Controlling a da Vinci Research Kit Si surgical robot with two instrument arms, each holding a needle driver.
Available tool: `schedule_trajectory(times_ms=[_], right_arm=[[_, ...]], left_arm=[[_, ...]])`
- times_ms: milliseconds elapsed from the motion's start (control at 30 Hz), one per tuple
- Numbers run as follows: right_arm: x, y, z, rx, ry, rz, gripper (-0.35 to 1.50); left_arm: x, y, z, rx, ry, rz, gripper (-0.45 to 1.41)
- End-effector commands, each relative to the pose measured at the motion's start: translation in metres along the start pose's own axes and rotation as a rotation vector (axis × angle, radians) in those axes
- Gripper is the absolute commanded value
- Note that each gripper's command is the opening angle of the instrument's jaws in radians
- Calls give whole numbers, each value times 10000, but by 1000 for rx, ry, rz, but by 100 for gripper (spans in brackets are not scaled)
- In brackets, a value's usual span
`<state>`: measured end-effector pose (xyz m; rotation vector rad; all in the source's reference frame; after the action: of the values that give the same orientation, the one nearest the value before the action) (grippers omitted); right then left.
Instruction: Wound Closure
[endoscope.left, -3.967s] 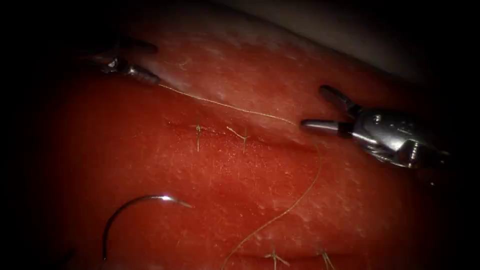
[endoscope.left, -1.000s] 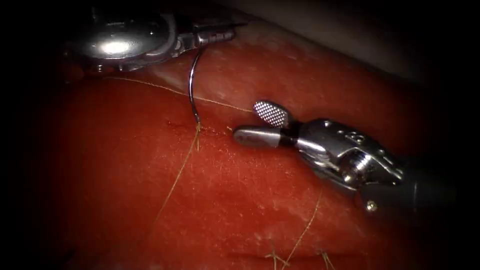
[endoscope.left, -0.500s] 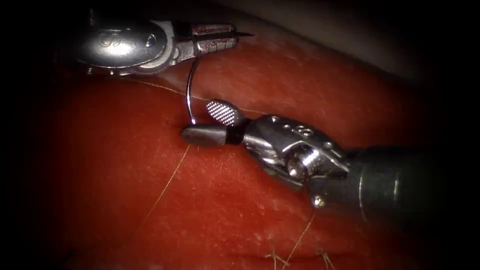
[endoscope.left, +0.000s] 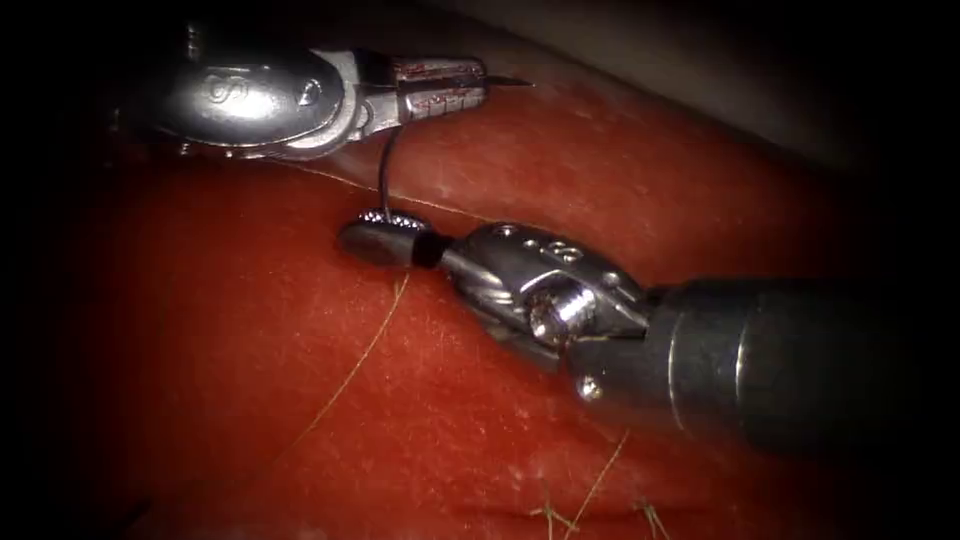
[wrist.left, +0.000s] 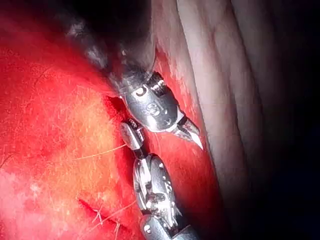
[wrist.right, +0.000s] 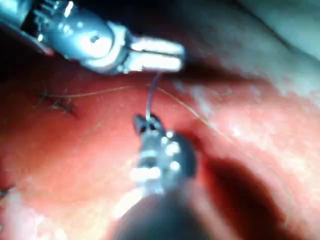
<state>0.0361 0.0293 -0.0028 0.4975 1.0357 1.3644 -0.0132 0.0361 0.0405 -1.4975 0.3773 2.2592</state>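
Observation:
My left tool (endoscope.left: 440, 85) reaches in over the tissue (endoscope.left: 250, 350), jaws shut on the curved needle (endoscope.left: 385, 170) close behind its tip, which pokes out past them. The needle arcs down to my right tool (endoscope.left: 385, 225), whose jaws are shut on its tail end just above the left end of the cut. It is not in the tissue. Thread (endoscope.left: 350, 370) trails from the tail down and left. The right wrist view shows the needle (wrist.right: 150, 102) running between the left tool (wrist.right: 160, 55) and the right tool (wrist.right: 145, 125).
A second strand of thread (endoscope.left: 330, 178) lies across the tissue below the left tool. Earlier stitches with cut ends (endoscope.left: 548, 515) sit near the front edge. The right tool's wrist and shaft (endoscope.left: 740, 360) cover most of the cut. Pale tissue edge (endoscope.left: 700, 70) lies behind.
The right tool slid left along the cut and shut its open jaws on the needle's lower end. The left tool kept hold of the needle, which it had lifted off the tissue.

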Motion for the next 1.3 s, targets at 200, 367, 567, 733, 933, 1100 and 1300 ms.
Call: schedule_trajectory(times_ms=[200, 367, 567, 733, 933, 1100, 1300], right_arm=[[5, 6, -5, -35, 7, -77, -35], [13, 26, -25, -106, -22, -221, -35], [26, 54, -46, -217, -90, -468, -35], [36, 79, -68, -321, -128, -729, -35], [48, 92, -78, -408, -239, -1190, -35], [51, 93, -75, -443, -333, -1485, -35], [55, 86, -72, -467, -370, -1712, -35]], left_arm=[[13, -12, 16, -45, -36, -175, 68], [39, -45, 5, -219, -82, -462, 75], [34, -53, -3, -428, -150, -456, 66], [28, -58, 0, -501, -206, -588, 58], [24, -66, 25, -400, -378, -589, 78], [25, -63, 35, -373, -428, -675, 60], [29, -47, 41, -363, -610, -765, 45]])
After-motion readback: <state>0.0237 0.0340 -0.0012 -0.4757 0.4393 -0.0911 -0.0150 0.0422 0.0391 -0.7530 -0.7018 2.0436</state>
